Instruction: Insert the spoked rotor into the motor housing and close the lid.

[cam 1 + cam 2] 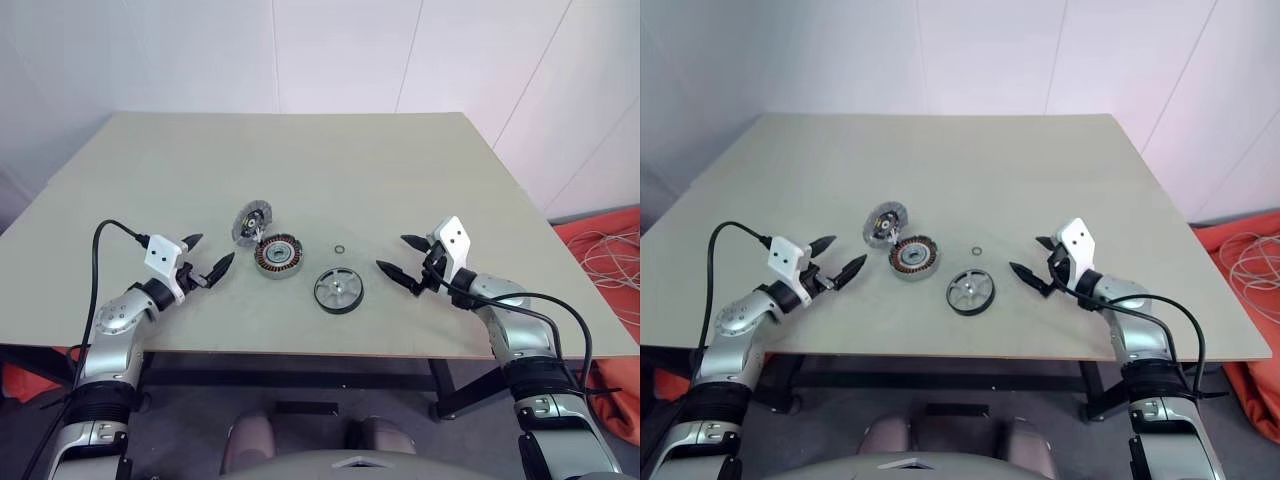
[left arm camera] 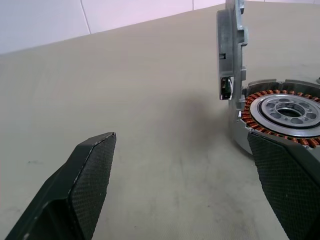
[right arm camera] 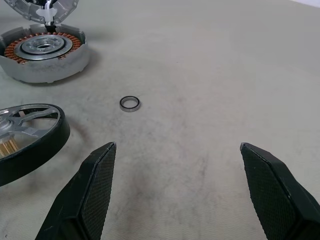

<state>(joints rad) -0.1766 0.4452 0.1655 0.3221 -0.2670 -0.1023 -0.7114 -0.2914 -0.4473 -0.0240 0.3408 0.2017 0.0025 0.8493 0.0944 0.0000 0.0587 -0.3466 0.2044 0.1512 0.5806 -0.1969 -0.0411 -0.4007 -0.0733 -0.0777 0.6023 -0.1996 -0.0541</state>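
The motor housing, a ring of copper windings around a silver centre, lies mid-table. Its silver ribbed lid stands tilted up, hinged open at the housing's far-left edge. The spoked rotor, dark-rimmed with silver spokes, lies flat just right of and nearer than the housing. My left gripper hovers open to the left of the housing, empty. My right gripper hovers open to the right of the rotor, also empty. In the left wrist view the housing and upright lid sit ahead of the fingers.
A tiny thin ring lies on the table between the housing and my right gripper. Orange cloth and white cable lie on the floor past the table's right edge. White walls stand behind.
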